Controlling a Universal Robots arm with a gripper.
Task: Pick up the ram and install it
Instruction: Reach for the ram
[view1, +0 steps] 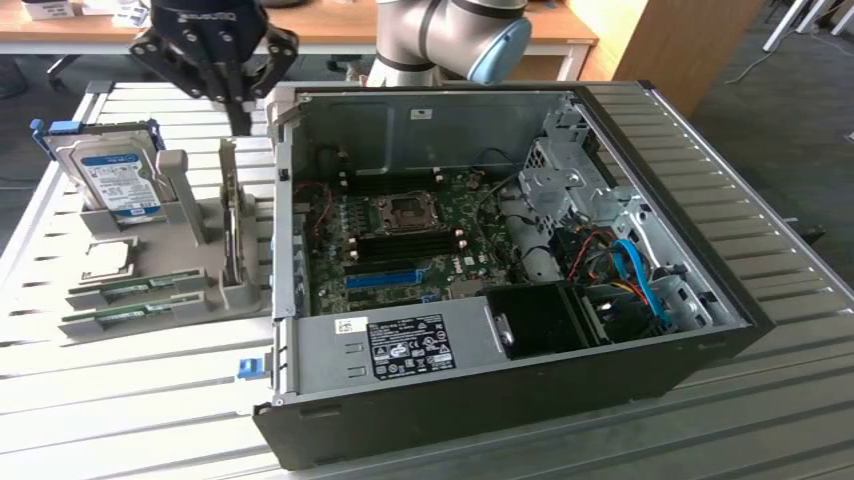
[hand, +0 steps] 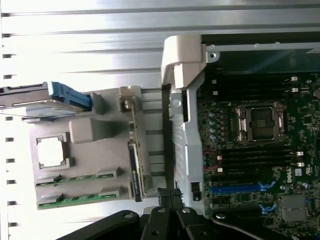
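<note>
The gripper (view1: 240, 120) is hanging above the tray (view1: 180, 200), beside the case (view1: 534, 390), its fingers pressed together on nothing. Two ram sticks (view1: 134, 290) are lying in the tray.

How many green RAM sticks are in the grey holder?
2: one ram stick beside the square chip, the other ram stick at the grey holder's edge. None seems hidden.

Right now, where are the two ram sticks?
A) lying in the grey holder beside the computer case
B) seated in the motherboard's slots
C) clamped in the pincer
A: both ram sticks lie in the grey holder outside the case, and the pincer is shut on nothing.
</note>
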